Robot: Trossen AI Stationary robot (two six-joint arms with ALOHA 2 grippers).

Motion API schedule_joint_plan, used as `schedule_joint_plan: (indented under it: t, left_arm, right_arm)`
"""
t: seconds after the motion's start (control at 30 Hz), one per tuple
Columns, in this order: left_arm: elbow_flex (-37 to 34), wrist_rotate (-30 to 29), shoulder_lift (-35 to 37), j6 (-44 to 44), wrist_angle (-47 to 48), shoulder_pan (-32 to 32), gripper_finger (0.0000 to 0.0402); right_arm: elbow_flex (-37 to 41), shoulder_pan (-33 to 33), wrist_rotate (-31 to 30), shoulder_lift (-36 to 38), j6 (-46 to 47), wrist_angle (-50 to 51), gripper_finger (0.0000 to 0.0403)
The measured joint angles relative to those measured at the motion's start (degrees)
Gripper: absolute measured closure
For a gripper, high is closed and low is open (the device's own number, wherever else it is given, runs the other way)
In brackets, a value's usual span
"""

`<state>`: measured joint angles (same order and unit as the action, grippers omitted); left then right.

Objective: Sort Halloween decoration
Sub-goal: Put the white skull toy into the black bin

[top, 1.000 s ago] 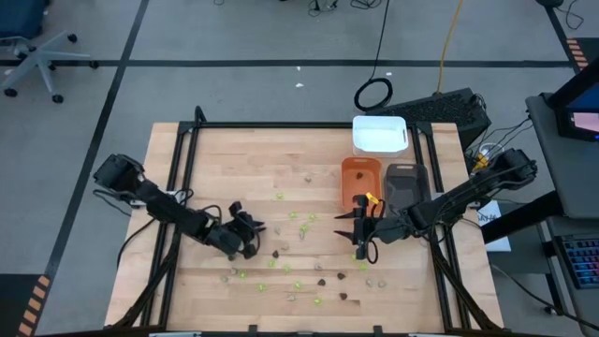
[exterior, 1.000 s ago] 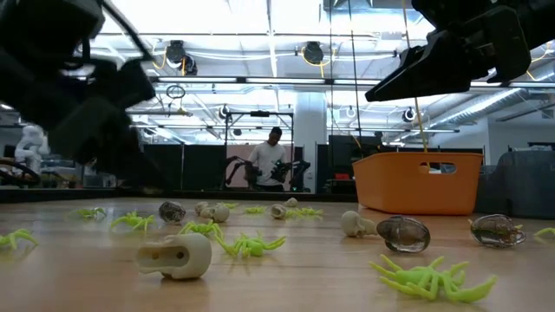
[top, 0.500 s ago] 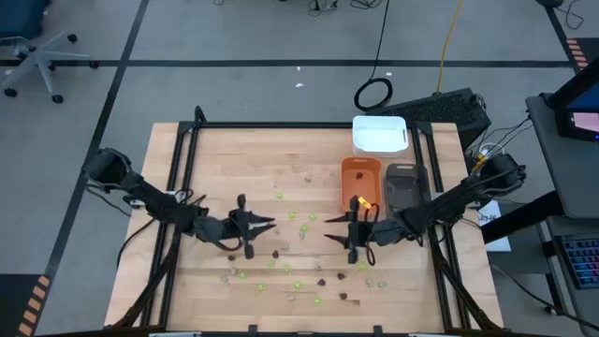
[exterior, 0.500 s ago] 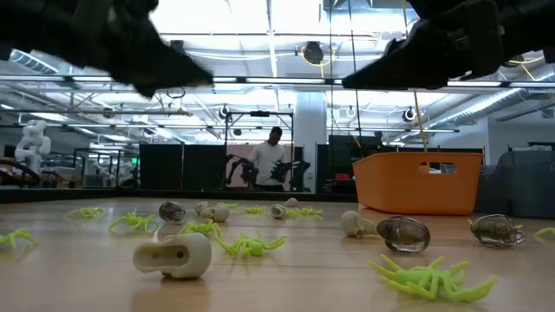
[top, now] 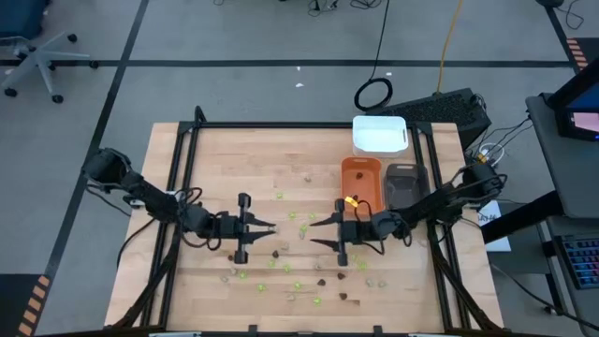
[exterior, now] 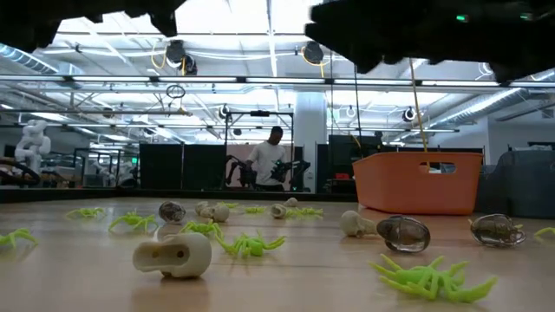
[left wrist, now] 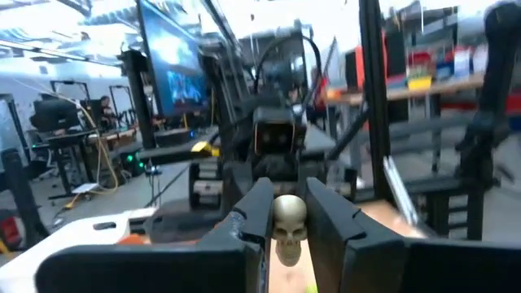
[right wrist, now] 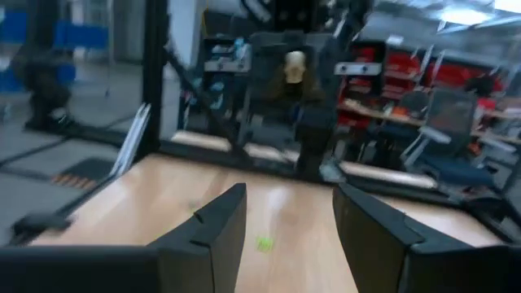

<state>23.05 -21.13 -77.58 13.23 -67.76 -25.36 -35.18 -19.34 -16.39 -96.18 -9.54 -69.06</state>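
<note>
Left gripper (top: 265,226) hangs above mid-counter (top: 225,159), jaws clamped on a pale skull (left wrist: 288,224), lifted clear of the wood. Facing it, the right gripper (top: 319,230) hovers with jaws apart, holding nothing. Green spiders (exterior: 431,278), dark pieces (exterior: 402,233) and beige skulls (exterior: 174,256) lie scattered below, near the orange tray (top: 360,181)

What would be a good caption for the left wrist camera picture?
Left gripper pinching a tiny pale skull, facing the right gripper.

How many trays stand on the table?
3, at the right arm's side: a white tray farthest back, an orange tray and a grey tray side by side before it.
</note>
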Motion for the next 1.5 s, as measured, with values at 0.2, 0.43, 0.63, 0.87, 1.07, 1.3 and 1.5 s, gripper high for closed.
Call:
schedule_joint_plan:
  t: [0.2, 0.43, 0.63, 0.87, 1.07, 1.3, 1.5]
  left_arm:
    - [0.87, 0.14, -0.04, -3.10, -2.55, 1.95, 0.0353]
    - [1.62, 0.15, -0.07, -6.79, -2.34, 3.41, 0.0353]
    - [1.62, 0.15, -0.07, -6.83, -1.78, 3.56, 0.0352]
    - [1.62, 0.15, -0.07, -6.41, -1.75, 3.65, 0.0352]
    - [1.62, 0.17, -0.07, -5.35, -1.52, 3.91, 0.0352]
    - [1.62, 0.94, -0.07, -6.35, -0.23, 6.46, 0.0352]
    - [1.62, 5.01, -0.93, -8.31, -0.63, 8.11, 0.0352]
  right_arm:
    - [-9.92, 2.28, -1.54, -6.41, -1.56, 1.86, 0.0234]
    - [-18.18, 4.75, -1.64, -10.79, -3.16, 2.11, 0.0234]
    - [-21.10, 6.08, -1.48, -11.83, -3.14, 2.11, 0.0234]
    - [-21.97, 7.87, 6.04, -11.83, 0.98, 2.48, 0.0234]
    - [-22.23, 8.88, 7.66, -11.83, 2.67, 2.31, 0.0234]
    - [-22.23, 9.29, 9.13, -11.83, 2.87, 2.21, 0.0234]
    - [-22.23, 9.32, 9.00, -11.83, 1.70, 2.06, 0.0234]
